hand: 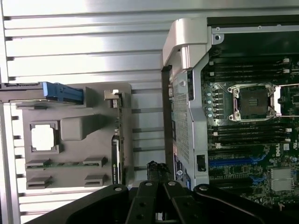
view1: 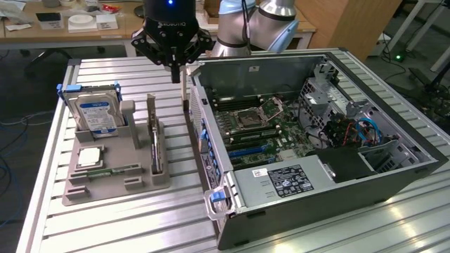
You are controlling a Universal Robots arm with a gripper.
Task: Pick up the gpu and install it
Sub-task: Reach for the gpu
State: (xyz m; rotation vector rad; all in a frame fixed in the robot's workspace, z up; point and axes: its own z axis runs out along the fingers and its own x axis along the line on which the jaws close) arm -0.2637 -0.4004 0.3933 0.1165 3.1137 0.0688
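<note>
The hand (view1: 176, 75), shut and apparently empty, hovered between the case (view1: 295, 208) and the holder (view1: 105, 191), where the gpu (view1: 155, 145) stood on edge, likely for a top grasp.

Edge-on gpu (hand: 116, 151) in gray holder (hand: 93, 116) beside open computer case (hand: 184, 130)

Slatted aluminium worktable (view1: 126, 221), cluttered wooden desk (view1: 21, 34) behind, wooden cabinet (view1: 351, 21), dark floor (view1: 21, 100) around

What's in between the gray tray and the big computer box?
Just a bare strip of the slatted metal table, seen in both views. The shut gripper hangs above that gap.
</note>
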